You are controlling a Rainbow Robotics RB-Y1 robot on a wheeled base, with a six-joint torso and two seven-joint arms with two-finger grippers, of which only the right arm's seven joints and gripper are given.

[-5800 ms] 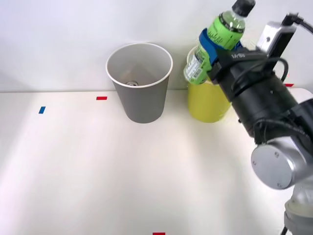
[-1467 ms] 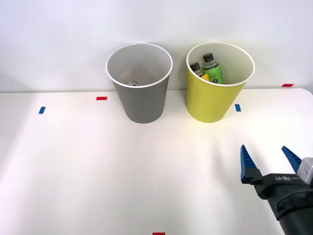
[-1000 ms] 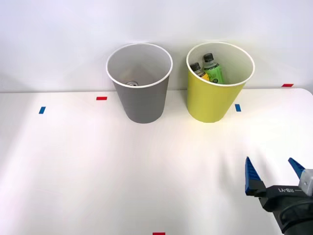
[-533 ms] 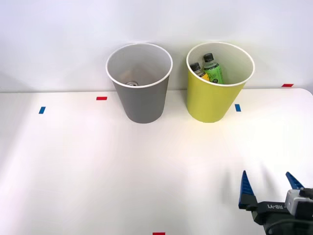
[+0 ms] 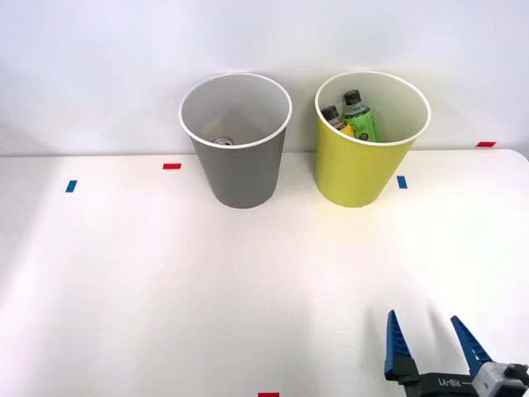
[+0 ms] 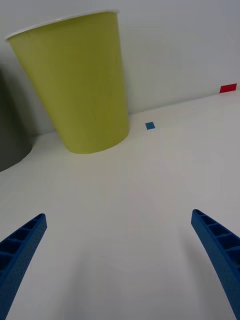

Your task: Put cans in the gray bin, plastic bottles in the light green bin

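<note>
Flanking tape marks [image 5: 172, 166], unobstructed bins [image 5: 236, 169]

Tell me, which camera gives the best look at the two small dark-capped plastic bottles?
The front view. It looks down into the round yellow-green plastic bin, where the two dark-capped bottles stand against the pale inside. The right wrist view sees that bin's outer wall from the side, so its contents stay hidden there.

Front view: high above the table [image 5: 124, 273], facing forward and down; green bin [image 5: 355, 169] far, toward the wall.
Wrist view: low over the table [image 6: 150, 190], facing the green bin [image 6: 80, 85] side-on, near.
Shared: green bin, blue tape [image 5: 402, 182] [image 6: 150, 126] beside it.
</note>
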